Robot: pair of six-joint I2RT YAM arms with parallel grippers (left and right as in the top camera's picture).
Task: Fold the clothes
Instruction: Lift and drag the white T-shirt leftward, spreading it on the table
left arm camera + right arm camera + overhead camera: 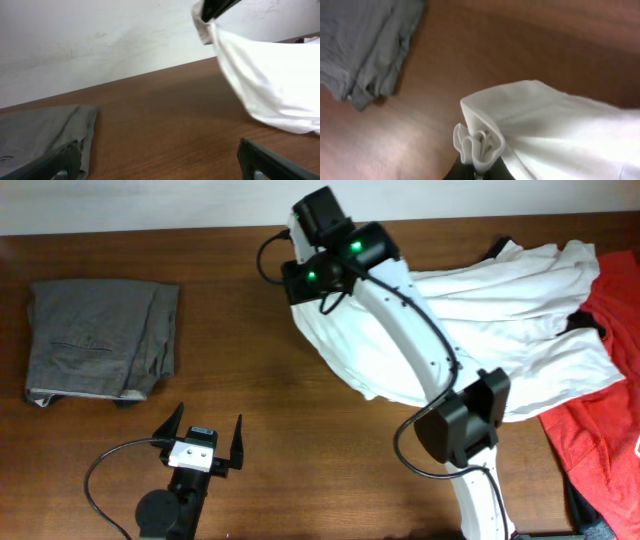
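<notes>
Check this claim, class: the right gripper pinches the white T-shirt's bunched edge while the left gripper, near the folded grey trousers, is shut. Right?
No: the overhead view shows the left gripper open, jaws spread and empty. The right gripper does pinch the white T-shirt.

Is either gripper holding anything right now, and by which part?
The right gripper is shut on the white T-shirt, pinching a bunched fold of its hemmed edge. The left gripper is open and holds nothing.
</notes>
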